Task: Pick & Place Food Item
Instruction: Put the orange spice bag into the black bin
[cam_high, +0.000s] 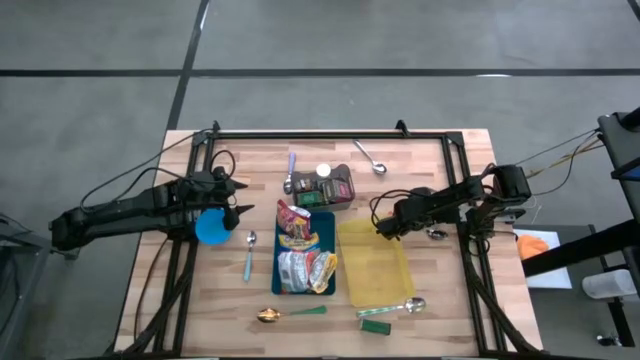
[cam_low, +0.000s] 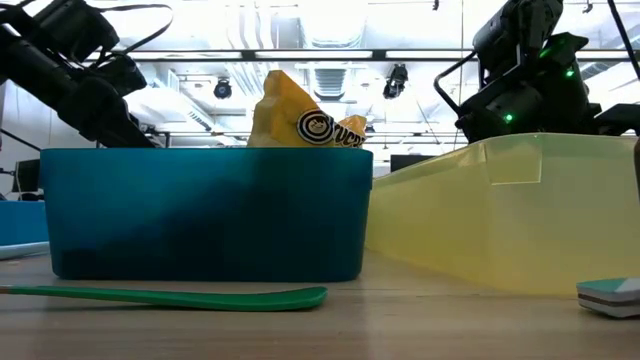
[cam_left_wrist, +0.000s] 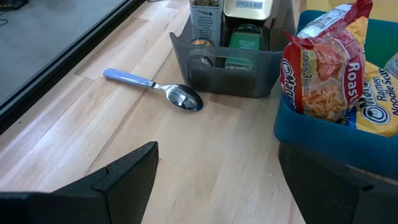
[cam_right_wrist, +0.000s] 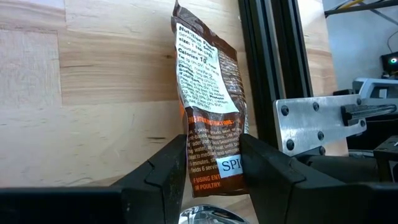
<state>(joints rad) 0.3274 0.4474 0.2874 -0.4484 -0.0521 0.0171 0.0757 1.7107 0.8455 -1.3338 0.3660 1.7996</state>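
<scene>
Looks like the grasp step. About to grip a brown packet (cam_right_wrist: 208, 93) with the right gripper (cam_high: 383, 228). Part way shut around it, with one finger (cam_right_wrist: 166, 167) on each flat side, near the packet's lower end. Packet still lying on the wood below. Seen from above, up by the far corner of the yellow tray (cam_high: 375, 270), on the right side of the table.

No work for the left gripper (cam_high: 243, 197) yet. Waiting on the left side of the table, just beside a blue cup (cam_high: 210, 228). Open wide, with nothing between the fingers (cam_left_wrist: 124, 177). Pointing at a spoon (cam_left_wrist: 155, 88), a dark box of spice jars (cam_left_wrist: 227, 68) and the blue tub (cam_left_wrist: 323, 134) with noodle bags (cam_left_wrist: 323, 68) inside.

Next, most likely: close on the packet, lift it and put it down in a box. Hard to say which one, but probably the yellow tray, being closest and bare. Calls for moving in over the tray, away from the rim. Then going down slowly until the packet is close to the bottom. Then opening the fingers and lifting straight up.

Worth taking care with the thin, floppy packet. Could bend, swing or slip while moving. Could also catch on the tray's wall if brought in too low. Best to keep squeezing until well inside.
</scene>
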